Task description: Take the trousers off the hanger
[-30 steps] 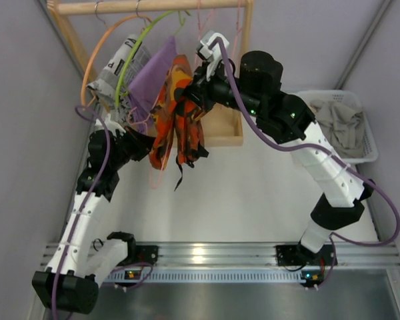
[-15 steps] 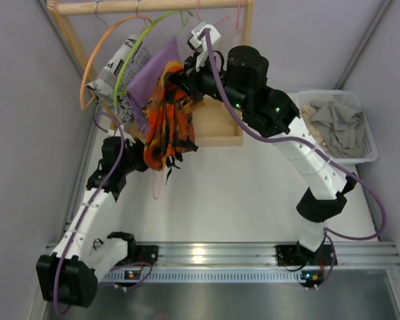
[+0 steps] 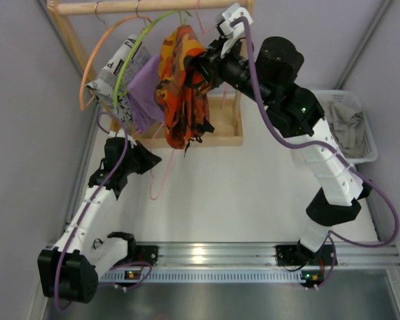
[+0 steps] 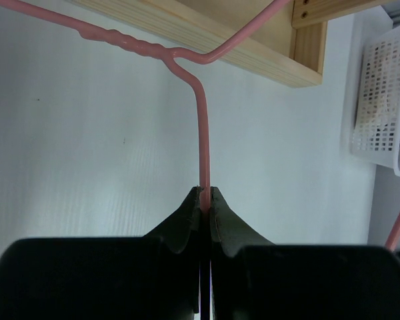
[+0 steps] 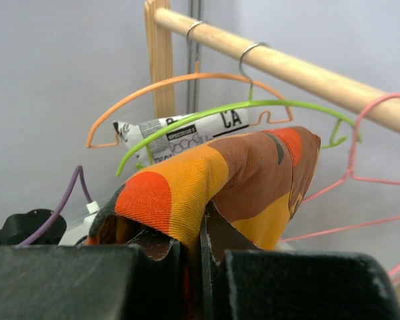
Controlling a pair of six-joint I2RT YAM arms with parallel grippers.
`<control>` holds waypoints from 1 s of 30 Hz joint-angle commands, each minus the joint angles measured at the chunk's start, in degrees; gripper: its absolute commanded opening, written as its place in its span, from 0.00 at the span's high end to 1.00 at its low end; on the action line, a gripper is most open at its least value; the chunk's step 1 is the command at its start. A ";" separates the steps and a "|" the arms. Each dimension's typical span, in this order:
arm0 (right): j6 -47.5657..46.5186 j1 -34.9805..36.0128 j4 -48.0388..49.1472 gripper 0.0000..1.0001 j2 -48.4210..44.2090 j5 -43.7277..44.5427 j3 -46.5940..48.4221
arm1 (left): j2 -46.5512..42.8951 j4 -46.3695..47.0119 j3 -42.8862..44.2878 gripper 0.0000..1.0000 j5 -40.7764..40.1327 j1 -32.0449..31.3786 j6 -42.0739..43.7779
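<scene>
Two things have shifted in the last second, and you should read them together. Your right gripper [image 3: 210,63] has risen toward the far edge, carrying the orange-and-brown patterned cloth trousers [image 3: 180,87] up beside the round wooden hanging rail [image 3: 153,7]. Your left gripper [image 3: 150,161] has moved almost straight down, staying by the hanging clothes, taking the thin pink wire hanger [image 3: 158,180] with it. Where hanger and trousers were bundled together, the wire now trails below the hem and looks apart from the cloth. I judge the separation all but done; what remains for you is putting both down.

From above you cannot tell how tightly either tool is closed. The left wrist view settles one: its jaws are pressed together with no gap, pinching the pink wire. Every stretch of wire seen there is bare, with no fabric draped on it, which the overhead view leaves doubtful. The right wrist view settles the other: its jaws are clamped tight on a fold of the trousers, which bunch over the tool. It also shows what the overhead view flattens: the lime-green plastic hanger [image 5: 253,107] and a second pink hanger [image 5: 351,143] sit just behind the cloth, near enough to snag if you swing wide.
</scene>
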 commanded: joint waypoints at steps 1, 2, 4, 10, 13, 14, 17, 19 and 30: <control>-1.29 -2.39 13.36 1.00 -8.41 0.47 3.09 | -1.82 0.71 2.30 1.00 -0.50 0.26 3.39; -1.55 -2.75 13.27 1.00 -8.77 0.38 3.09 | -1.91 -0.08 2.82 1.00 -0.59 0.26 4.01; -2.87 -3.89 13.19 1.00 -10.00 1.95 2.65 | -2.43 -1.49 4.15 1.00 -0.33 0.35 5.76; -2.35 -7.40 13.19 1.00 -15.18 -1.99 -0.07 | -3.75 -3.60 4.94 1.00 3.54 0.61 11.12; -0.77 -10.03 12.39 1.00 -18.96 -4.10 -2.61 | -4.10 -3.69 5.11 1.00 5.30 0.61 12.89; -0.33 -10.92 12.39 1.00 -19.92 -4.19 -3.24 | -4.10 -3.69 5.20 1.00 5.30 0.61 13.15; -1.37 -14.08 12.04 1.00 -24.83 -2.61 -6.48 | -4.28 -3.69 5.81 1.00 5.12 0.61 13.77; -2.78 -15.23 11.61 1.00 -26.87 -0.94 -9.64 | -4.80 -3.69 6.17 1.00 5.65 0.61 14.03; -15.61 -22.34 19.42 1.00 -34.96 19.96 -34.67 | -6.91 -3.60 6.96 1.00 16.81 0.52 16.67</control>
